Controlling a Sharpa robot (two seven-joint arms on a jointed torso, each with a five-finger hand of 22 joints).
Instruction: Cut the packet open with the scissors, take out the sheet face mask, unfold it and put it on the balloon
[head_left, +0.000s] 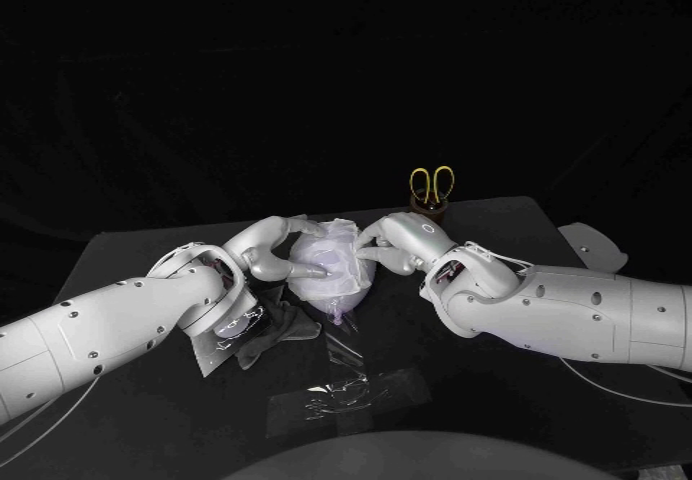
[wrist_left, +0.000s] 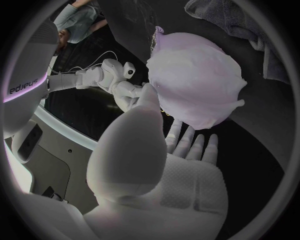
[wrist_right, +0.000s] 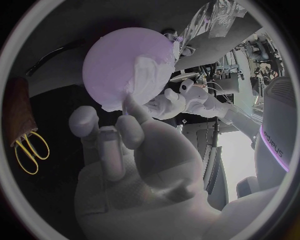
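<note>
A pale lilac round balloon (head_left: 336, 290) is being kept between the two hands above the black bench (head_left: 144, 255), with a white sheet face mask (head_left: 327, 240) being spread over its upper side. The left hand (head_left: 264, 258) is holding the balloon, with its fingers (wrist_left: 187, 142) on the far side of the balloon and its thumb being pressed against the mask's edge. The right hand (head_left: 401, 240) is being held nearly closed on the far side of the balloon from the left hand, and only one fingertip (wrist_right: 128, 107) is being laid on the mask. Yellow-handled scissors (head_left: 431, 185) are being kept upright in a small brown holder (head_left: 427, 208) just behind the right hand. A cut clear plastic packet (head_left: 343, 388) is lying on the bench, nearer the robot than both hands. A dark grey cloth (head_left: 281, 335) is lying beneath the left wrist.
</note>
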